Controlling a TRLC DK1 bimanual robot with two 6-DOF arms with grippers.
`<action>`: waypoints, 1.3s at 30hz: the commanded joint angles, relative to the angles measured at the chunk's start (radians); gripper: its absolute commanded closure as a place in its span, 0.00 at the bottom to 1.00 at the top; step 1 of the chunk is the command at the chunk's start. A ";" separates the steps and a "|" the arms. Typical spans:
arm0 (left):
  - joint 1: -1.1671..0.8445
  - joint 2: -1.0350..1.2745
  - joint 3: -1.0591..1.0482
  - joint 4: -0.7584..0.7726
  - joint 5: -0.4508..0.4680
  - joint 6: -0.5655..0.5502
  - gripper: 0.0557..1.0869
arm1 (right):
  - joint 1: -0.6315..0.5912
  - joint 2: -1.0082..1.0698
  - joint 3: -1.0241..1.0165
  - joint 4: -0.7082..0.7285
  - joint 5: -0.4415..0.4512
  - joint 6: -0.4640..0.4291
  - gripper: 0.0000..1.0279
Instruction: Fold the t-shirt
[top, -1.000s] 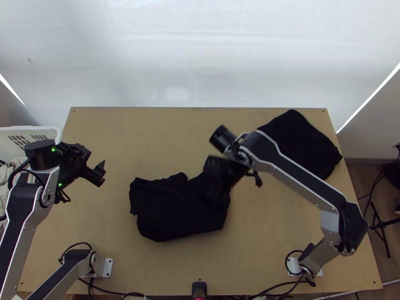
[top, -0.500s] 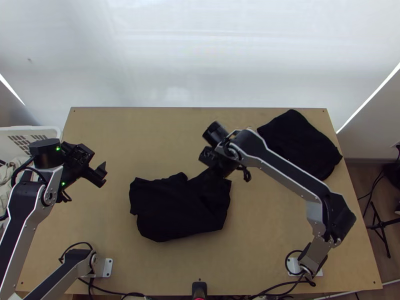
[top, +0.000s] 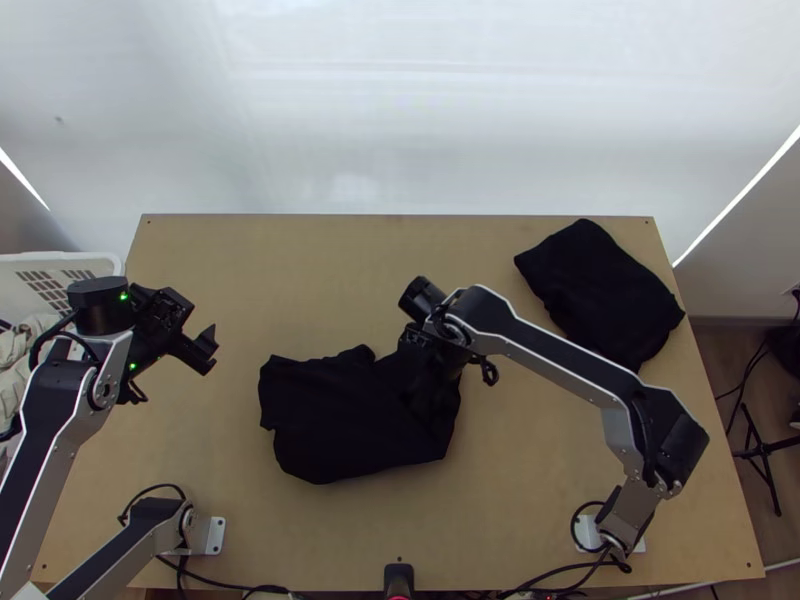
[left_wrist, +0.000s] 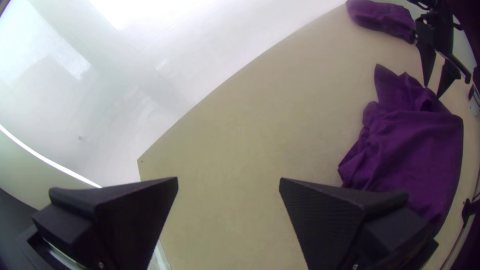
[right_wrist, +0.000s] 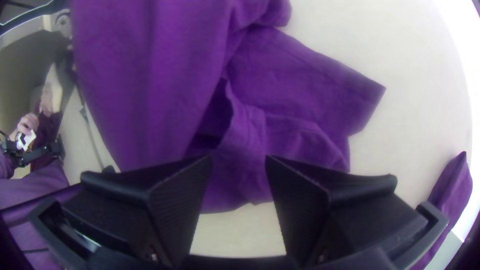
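And there lay the t-shirt (top: 350, 420), bunched near the worktop's (top: 320, 270) middle, my right tool (right_wrist: 239, 157) open above it, my left tool (left_wrist: 229, 178) open near the left edge, that light, floppy cloth probably wanting a deep corner (right_wrist: 357, 95) pinch.

A smooth white wall-like surface (top: 400, 110) stands behind the light wooden rectangular table (top: 250, 260), and it carries soft pale reflections. At each side of this surface, one thin bright slanting strip of light (top: 738, 195) is visible. In the top view, a white plastic basket with slotted wall (top: 60, 262) is beside the table on the left; on the right, a black thin-legged stand (top: 762, 455) is on the brown wood-look floor (top: 715, 350).
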 joint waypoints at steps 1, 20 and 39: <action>-0.006 -0.002 -0.003 -0.001 -0.012 -0.003 0.04 | 0.020 0.021 -0.034 0.010 -0.001 0.001 0.50; -0.031 0.004 0.013 0.002 -0.019 0.005 0.04 | -0.184 -0.180 -0.046 0.119 0.001 0.016 0.97; -0.046 0.021 0.042 0.002 -0.035 0.008 0.04 | -0.881 -0.341 -0.212 0.137 0.009 0.147 0.76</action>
